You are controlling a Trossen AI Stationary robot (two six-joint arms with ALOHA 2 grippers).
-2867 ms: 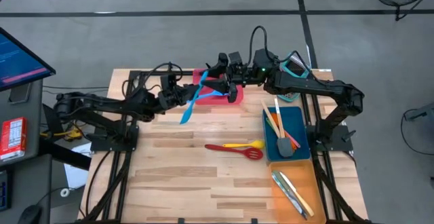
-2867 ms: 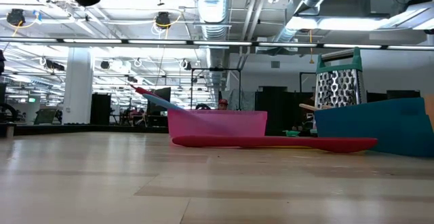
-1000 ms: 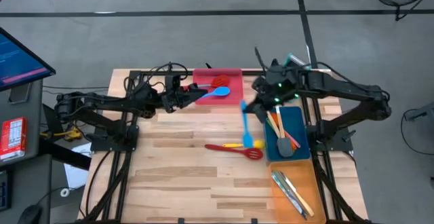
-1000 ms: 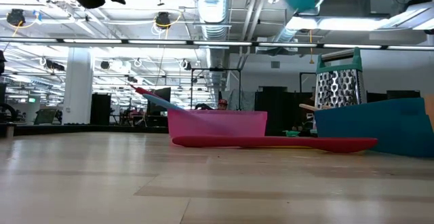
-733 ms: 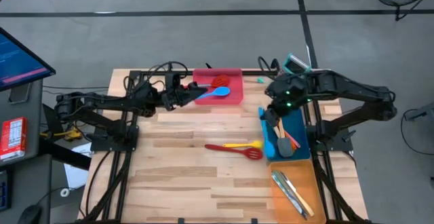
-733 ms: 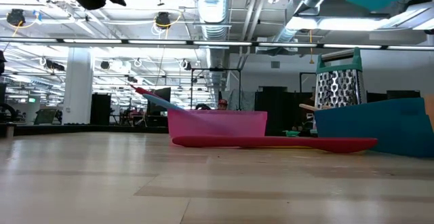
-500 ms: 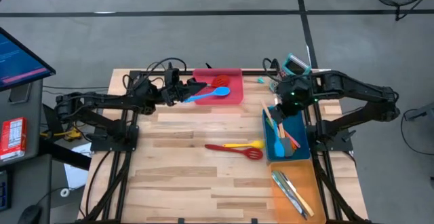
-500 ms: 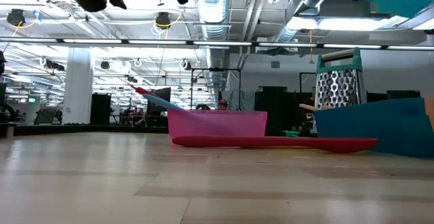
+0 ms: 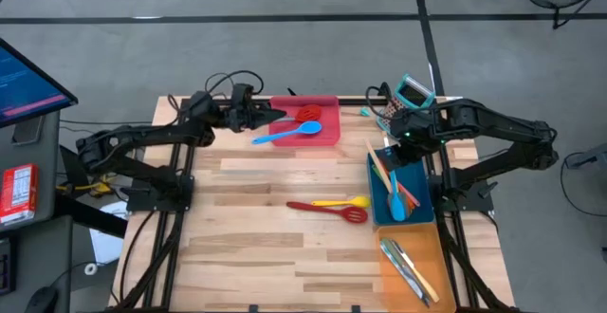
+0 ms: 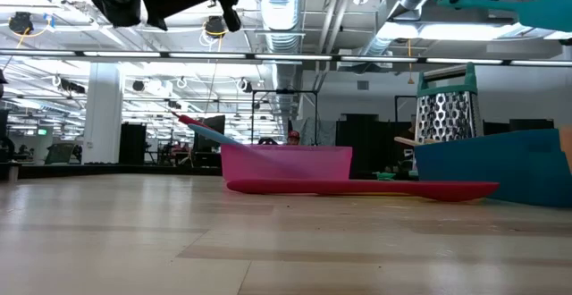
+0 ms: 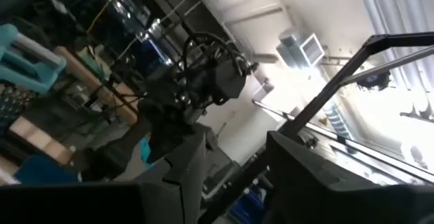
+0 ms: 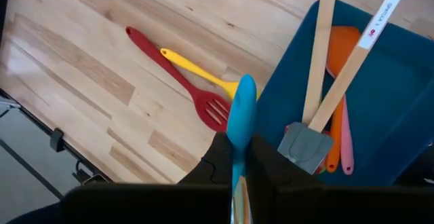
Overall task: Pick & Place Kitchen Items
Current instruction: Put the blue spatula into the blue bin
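From above, the right end effector [image 9: 398, 135] is at the far end of the blue tray [image 9: 419, 166], closed on a light blue spatula [image 9: 395, 196]. The spatula's long axis runs along the tray, from the end effector toward the near end, and its head is over the utensils already inside. The left end effector [image 9: 275, 116] is at the far left edge of the red tray [image 9: 327, 114], where a blue spoon [image 9: 285, 135] lies with its handle over the near-left edge; beside it there is a red utensil [image 9: 307, 114]. I cannot tell whether its fingers are open. A red turner [image 9: 327, 210] and a yellow spoon [image 9: 341, 201] lie side by side on the counter [image 9: 247, 228], just left of the blue tray, so the right arm is nearer to them. Silver cutlery [image 9: 403, 261] lies in the orange tray [image 9: 432, 266].

In the low view, both arms are high above the counter. The red tray and the red turner are in the middle, and a grater [image 10: 445, 107] stands behind the blue tray.

The left wrist view points into the room and shows no utensil.

In the right wrist view, the spatula [image 12: 241, 115] is pinched between the fingers and points forward, with its head over the tray wall. I judge that the next move is to lower and release it along the tray.
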